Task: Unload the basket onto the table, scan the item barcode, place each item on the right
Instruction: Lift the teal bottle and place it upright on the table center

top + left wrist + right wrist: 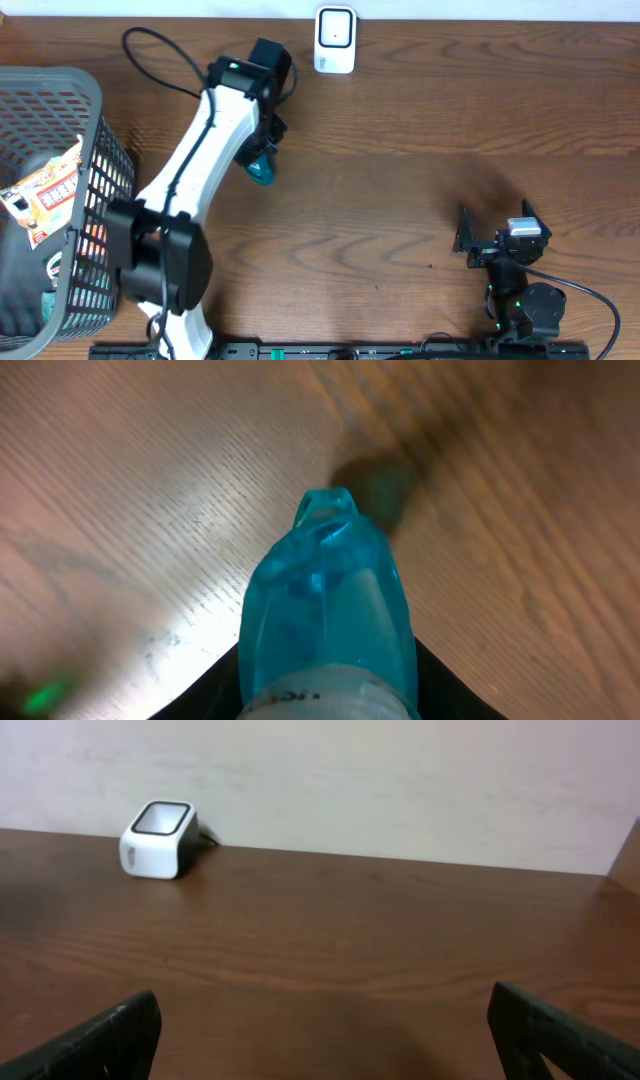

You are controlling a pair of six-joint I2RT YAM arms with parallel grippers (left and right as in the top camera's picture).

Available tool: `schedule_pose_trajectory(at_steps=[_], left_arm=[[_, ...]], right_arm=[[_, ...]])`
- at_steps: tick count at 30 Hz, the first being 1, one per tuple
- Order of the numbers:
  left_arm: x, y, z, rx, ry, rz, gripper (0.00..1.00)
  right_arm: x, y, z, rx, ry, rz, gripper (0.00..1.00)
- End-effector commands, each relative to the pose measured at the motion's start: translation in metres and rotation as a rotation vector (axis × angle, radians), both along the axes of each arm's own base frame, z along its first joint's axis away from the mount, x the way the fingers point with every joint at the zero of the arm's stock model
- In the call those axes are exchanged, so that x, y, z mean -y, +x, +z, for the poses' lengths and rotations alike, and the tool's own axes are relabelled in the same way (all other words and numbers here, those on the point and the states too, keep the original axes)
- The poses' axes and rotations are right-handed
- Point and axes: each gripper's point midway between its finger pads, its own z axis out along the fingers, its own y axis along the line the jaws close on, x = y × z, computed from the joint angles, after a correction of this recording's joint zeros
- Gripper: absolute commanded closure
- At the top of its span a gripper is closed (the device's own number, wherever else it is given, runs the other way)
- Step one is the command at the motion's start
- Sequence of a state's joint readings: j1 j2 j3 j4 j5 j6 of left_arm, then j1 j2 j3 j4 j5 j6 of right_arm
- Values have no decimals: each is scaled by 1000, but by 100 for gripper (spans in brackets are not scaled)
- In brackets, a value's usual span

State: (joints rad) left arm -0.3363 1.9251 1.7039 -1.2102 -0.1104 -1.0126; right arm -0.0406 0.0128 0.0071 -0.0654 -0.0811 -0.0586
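One item in hand: translucent teal item [325, 610] clenched in the left pincer [328, 705], white label band down at the grip, narrow end pointing away. Apparently carried above the tabletop [420, 150], to judge by the dark shadow beyond its tip. Positioned between the grey basket [60, 80] at the left edge and the white barcode scanner [335, 40] at the far edge, near the scanner but short of it and off to its left. Right pincer [322, 1005] released, jaws spread wide, nothing between them, parked at the front right, well apart from the item.

Probably about halfway: pick-up done, scan not yet. Left to do: bring the item before the scanner window and turn its barcode toward it. No barcode discernible in any view, so impossible to say which way the code faces. More packaged goods lying in the basket.
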Motion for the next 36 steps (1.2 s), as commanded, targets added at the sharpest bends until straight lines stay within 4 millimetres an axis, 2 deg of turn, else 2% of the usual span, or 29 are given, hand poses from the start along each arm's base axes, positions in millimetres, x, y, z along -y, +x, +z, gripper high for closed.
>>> schedule_pose_trajectory(at_steps=[1, 5, 10, 16, 18, 23, 28, 31, 34, 36], left_arm=[[17, -1, -14, -24, 25, -70, 68], [31, -2, -26, -38, 62, -128, 67], [42, -5, -28, -32, 83, -165, 66], [45, -3, -28, -19, 78, -164, 65], [45, -3, -28, -18, 77, -164, 62], [44, -3, -28, -21, 79, -164, 50], [43, -7, -27, -35, 84, -165, 27], [41, -10, -24, -42, 87, -165, 19], [40, -12, -13, -23, 79, -165, 12], [39, -13, 3, 2, 70, -182, 5]], right_arm=[[2, 0, -2, -5, 0, -16, 1], [2, 0, -2, -5, 0, -16, 1], [2, 0, -2, -5, 0, -16, 1], [2, 0, -2, -5, 0, -16, 1], [2, 0, -2, -5, 0, -16, 1], [2, 0, -2, -5, 0, -16, 1], [2, 0, -2, -5, 0, -16, 1], [2, 0, -2, -5, 0, -15, 1], [2, 0, -2, -5, 0, -16, 1], [2, 0, -2, -5, 0, -15, 1]])
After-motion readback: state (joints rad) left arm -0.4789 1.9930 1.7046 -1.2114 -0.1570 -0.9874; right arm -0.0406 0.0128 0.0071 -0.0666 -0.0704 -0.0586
